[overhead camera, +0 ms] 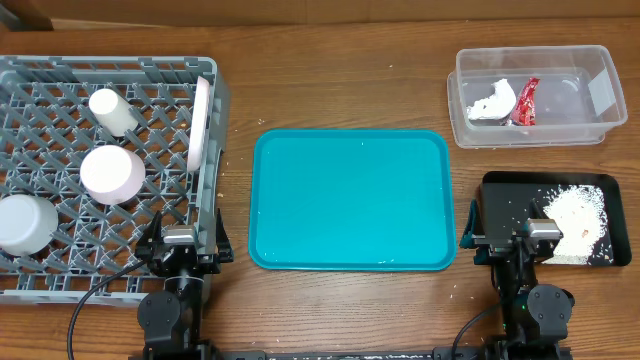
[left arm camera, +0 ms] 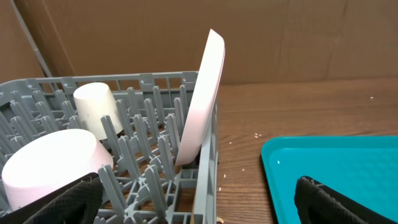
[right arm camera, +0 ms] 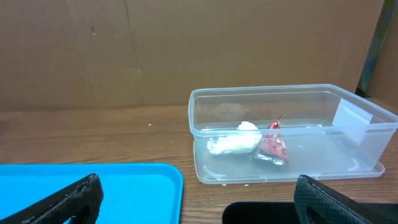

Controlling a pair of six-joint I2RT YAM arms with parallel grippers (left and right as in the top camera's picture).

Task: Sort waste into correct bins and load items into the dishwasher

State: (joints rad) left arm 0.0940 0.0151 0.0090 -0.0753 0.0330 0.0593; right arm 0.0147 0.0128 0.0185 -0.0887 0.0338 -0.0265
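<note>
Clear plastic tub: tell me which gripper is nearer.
Right. The right gripper is at the black tray next to the tub; the left gripper is at the dish rack, beyond the teal tray.

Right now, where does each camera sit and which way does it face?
Overhead: above the table, looking down on dish rack, teal tray, clear tub, black tray; left gripper and right gripper at the bottom edge.
Left wrist: low, facing across the dish rack toward the plate standing on edge; open fingers in the bottom corners.
Right wrist: low, facing the clear tub; open fingers likewise.
Shared: both wrist views catch the teal tray.
</note>
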